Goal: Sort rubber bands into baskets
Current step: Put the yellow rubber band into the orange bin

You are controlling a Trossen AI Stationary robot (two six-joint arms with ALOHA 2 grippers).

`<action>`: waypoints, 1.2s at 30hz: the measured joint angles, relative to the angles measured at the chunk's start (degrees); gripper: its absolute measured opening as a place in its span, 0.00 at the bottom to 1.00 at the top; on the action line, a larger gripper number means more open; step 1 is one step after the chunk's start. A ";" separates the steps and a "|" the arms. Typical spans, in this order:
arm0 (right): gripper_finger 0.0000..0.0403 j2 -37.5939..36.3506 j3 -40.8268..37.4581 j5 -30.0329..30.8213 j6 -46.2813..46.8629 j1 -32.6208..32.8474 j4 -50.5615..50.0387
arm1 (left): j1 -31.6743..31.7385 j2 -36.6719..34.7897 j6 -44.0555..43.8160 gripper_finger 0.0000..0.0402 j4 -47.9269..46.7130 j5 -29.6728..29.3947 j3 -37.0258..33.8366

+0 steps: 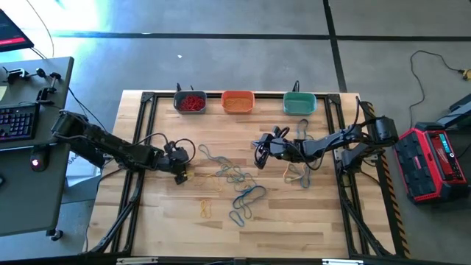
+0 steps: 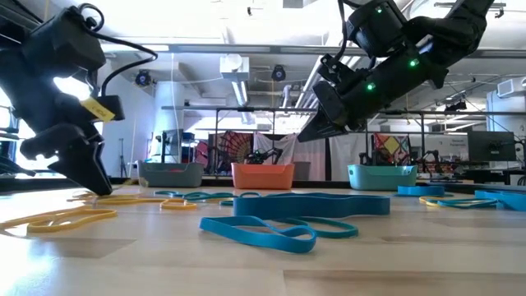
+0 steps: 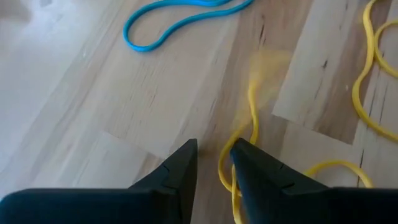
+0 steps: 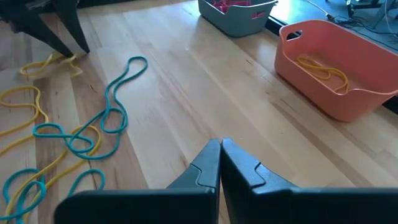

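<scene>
Loose rubber bands (image 1: 235, 184), teal-blue and yellow, lie spread over the middle of the wooden table. Three baskets stand along the far edge: a grey-blue one (image 1: 190, 101) with red bands, an orange one (image 1: 238, 101) with yellow bands, and a teal one (image 1: 299, 103). My left gripper (image 1: 180, 175) slants down to the table left of the pile, its fingers (image 3: 214, 152) a little apart, with a strand of a yellow band (image 3: 252, 118) running into the gap. My right gripper (image 1: 259, 153) hangs shut above the table right of centre, holding nothing (image 4: 219, 146). My left gripper's fingers stand on either side of a yellow band's strand (image 3: 225, 168), which lies on the table. The strand runs close along the inner side of one finger (image 3: 249, 165); I cannot tell whether it touches. The fingers slant down from the table's left side.
More yellow bands lie near the table's front (image 1: 206, 208) and under the right arm (image 1: 298, 174). A long teal band (image 2: 312, 205) lies close to the low camera. Black frame rails (image 1: 140, 147) run along the table's sides.
</scene>
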 joint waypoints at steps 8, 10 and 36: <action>0.00 0.00 0.00 0.35 -0.24 -1.12 0.30 | 0.43 0.07 2.37 0.14 0.22 -0.04 0.06; 0.00 0.00 0.00 0.44 -0.24 -1.19 0.30 | 0.61 0.07 2.43 0.08 0.26 0.19 0.07; 0.22 0.00 0.02 -11.51 -7.52 -1.17 7.69 | 9.31 0.20 23.84 0.00 26.10 -5.89 13.39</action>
